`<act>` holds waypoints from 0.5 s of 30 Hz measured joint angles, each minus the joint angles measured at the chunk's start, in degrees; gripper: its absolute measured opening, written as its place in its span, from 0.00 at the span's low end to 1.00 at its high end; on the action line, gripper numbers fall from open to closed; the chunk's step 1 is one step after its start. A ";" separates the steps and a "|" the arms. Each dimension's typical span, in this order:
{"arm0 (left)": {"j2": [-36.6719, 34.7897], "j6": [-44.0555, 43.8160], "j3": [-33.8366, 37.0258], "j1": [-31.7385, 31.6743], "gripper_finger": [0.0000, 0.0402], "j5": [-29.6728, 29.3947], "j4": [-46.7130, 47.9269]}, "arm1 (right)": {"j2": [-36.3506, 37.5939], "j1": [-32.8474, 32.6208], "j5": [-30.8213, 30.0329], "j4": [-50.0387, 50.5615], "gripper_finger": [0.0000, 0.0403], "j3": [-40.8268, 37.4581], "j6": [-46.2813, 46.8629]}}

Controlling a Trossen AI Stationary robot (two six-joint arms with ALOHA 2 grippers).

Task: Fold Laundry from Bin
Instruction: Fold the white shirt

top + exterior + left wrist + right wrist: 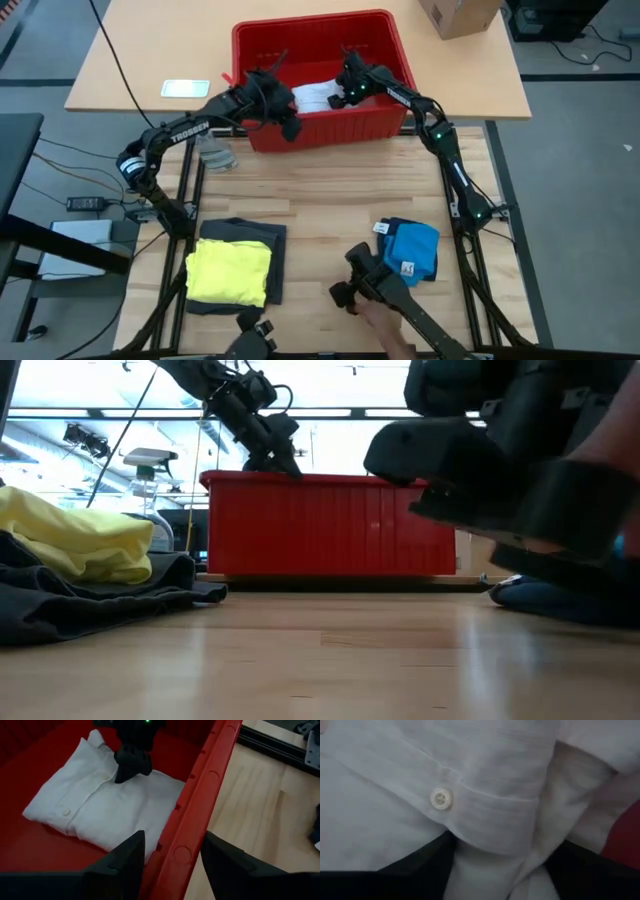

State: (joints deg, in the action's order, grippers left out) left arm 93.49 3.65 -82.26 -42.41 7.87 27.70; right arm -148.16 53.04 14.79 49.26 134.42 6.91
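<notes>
- Lying folded on the table [330,195]: yellow garment [229,271] on grey one [262,235], blue garment [412,250] well apart.
- White shirt [95,805] is seen inside the bin [330,128].
- Right gripper [131,767] is pressed into the shirt, its open fingers closing on a fold.
- Left gripper [172,865] is held spread astride the bin's rim.

The bin [322,130] is glossy red plastic with ribbed sides, and in it lies a white shirt [105,802] of soft, finely woven matt cloth with a smooth pale button [441,799]. The table [330,190] shows pale, smooth wood with a light sheen. The yellow garment [230,272] looks soft and matt.
</notes>
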 joint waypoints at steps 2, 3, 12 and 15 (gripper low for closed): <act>0.00 0.22 0.00 -0.24 0.48 0.03 -0.11 | -0.10 -0.41 -1.72 -1.10 0.65 -0.25 0.57; 0.00 0.43 0.02 -0.49 0.48 0.03 -0.21 | -0.11 -0.53 -1.89 -1.62 0.58 -0.22 0.66; 0.43 4.33 0.13 -3.46 0.48 0.44 -3.06 | 2.15 0.61 5.08 -8.26 0.09 0.21 4.20; 1.18 5.39 0.22 -4.95 0.48 -0.65 -6.72 | 5.53 1.18 3.82 -11.78 0.09 0.21 2.81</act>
State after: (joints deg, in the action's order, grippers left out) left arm 94.67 9.04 -82.04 -47.36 7.22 20.98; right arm -142.63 54.22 18.60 37.48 134.62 9.73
